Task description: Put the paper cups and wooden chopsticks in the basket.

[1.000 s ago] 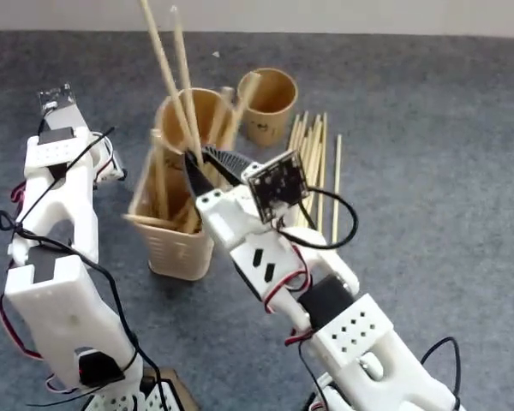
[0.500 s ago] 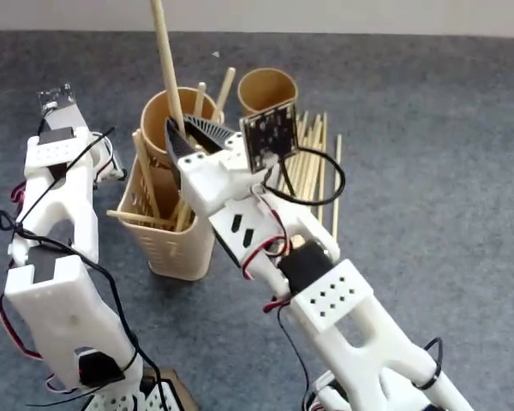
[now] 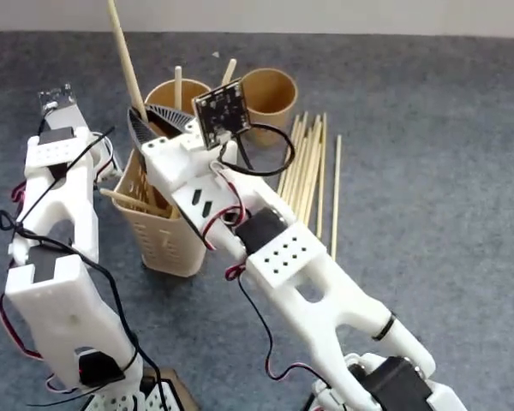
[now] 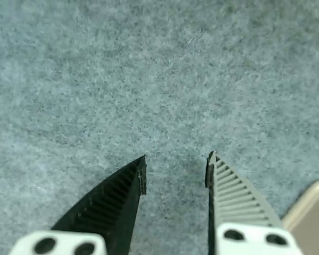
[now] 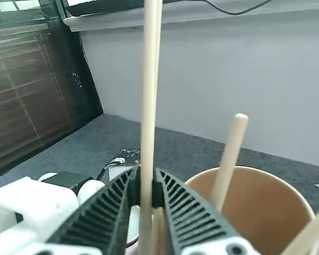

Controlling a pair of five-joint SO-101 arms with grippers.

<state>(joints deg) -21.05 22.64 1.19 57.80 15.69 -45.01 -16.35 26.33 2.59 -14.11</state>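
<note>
A beige basket (image 3: 167, 244) stands on the grey carpet with several wooden chopsticks leaning inside it. One paper cup (image 3: 164, 92) sits at its far end with a chopstick (image 3: 177, 79) poking out of it. A second paper cup (image 3: 270, 92) stands just beside that one. My right gripper (image 3: 150, 122) hangs over the basket's far left corner, shut on upright chopsticks (image 3: 124, 56). In the right wrist view the right gripper (image 5: 148, 186) clamps the chopsticks (image 5: 150, 79) in front of the cup (image 5: 266, 207). My left gripper (image 4: 175, 170) stands open above bare carpet.
Several loose chopsticks (image 3: 313, 167) lie in a bundle on the carpet to the right of the basket and cups. The left arm (image 3: 56, 197) stands close along the basket's left side. A basket corner (image 4: 311, 204) shows beside the left gripper.
My right gripper has carried the upright chopsticks leftwards and farther back across the basket, from its right side to its far left corner. The left arm has stayed still.
</note>
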